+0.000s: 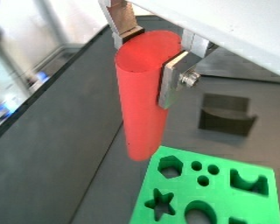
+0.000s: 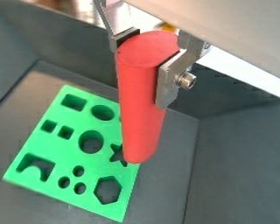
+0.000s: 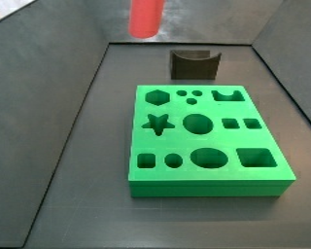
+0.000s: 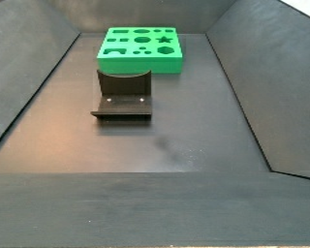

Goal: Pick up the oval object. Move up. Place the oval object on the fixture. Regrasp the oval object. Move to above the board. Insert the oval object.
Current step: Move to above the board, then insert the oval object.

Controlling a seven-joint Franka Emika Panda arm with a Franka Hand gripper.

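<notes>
My gripper [image 1: 150,57] is shut on the upper end of the oval object [image 1: 140,105], a smooth red peg hanging upright between the silver fingers [image 2: 170,79]. In both wrist views the peg's lower end hangs high above the floor, at the edge of the board [image 2: 63,156], a bright green slab with shaped holes. In a side view only the peg's lower part [image 3: 145,17] shows at the picture's upper edge, high and apart from the fixture [image 3: 193,64]; the gripper is out of frame there. The dark notched fixture [image 4: 123,97] stands bare on the floor beside the board [image 4: 139,64].
Dark sloped walls [image 3: 54,117] enclose the floor on all sides. The board [image 3: 178,141] and the fixture [image 1: 227,116] stand close together, with a narrow gap between them. Open dark floor [image 4: 158,145] stretches on the fixture's side away from the board.
</notes>
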